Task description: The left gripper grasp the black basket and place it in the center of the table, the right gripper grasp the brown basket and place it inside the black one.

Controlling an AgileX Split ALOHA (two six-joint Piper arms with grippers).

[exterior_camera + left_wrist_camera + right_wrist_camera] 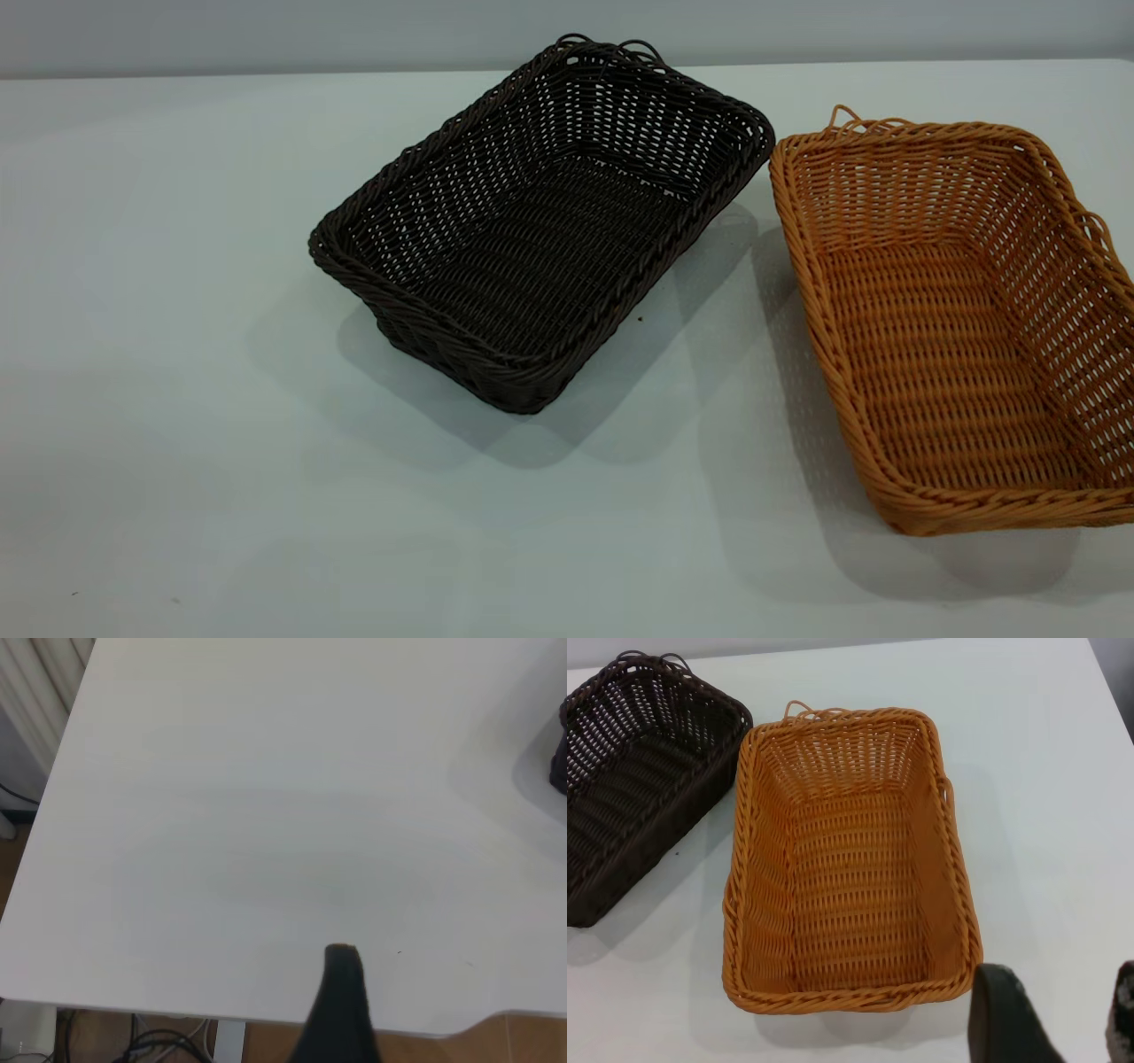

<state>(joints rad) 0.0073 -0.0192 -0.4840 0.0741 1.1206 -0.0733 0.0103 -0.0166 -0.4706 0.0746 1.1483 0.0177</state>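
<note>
- Two baskets stand on the pale tabletop, one of each colour, both upright and with nothing in them.
- The black basket sits near the middle of the exterior view, turned at an angle, with its far rim close to the back edge of the tabletop.
- The brown basket stands just beside it on the right; their nearest corners almost meet, though I cannot tell if they touch, and its right side is cut off by the frame.
- Wide bare surface lies to the left of the black basket and in front of both.
- The left gripper shows only in its wrist view, as a single dark finger over bare tabletop near an edge, with floor and cables beyond; whether its fingers are open or closed cannot be told.
- The right gripper hangs above the tabletop just outside a short end of the brown basket; two dark fingers stand apart with a gap between them, gripping nothing.
- The black basket lies alongside the brown one in that same view.
- No writing or label can be read on anything.
</note>
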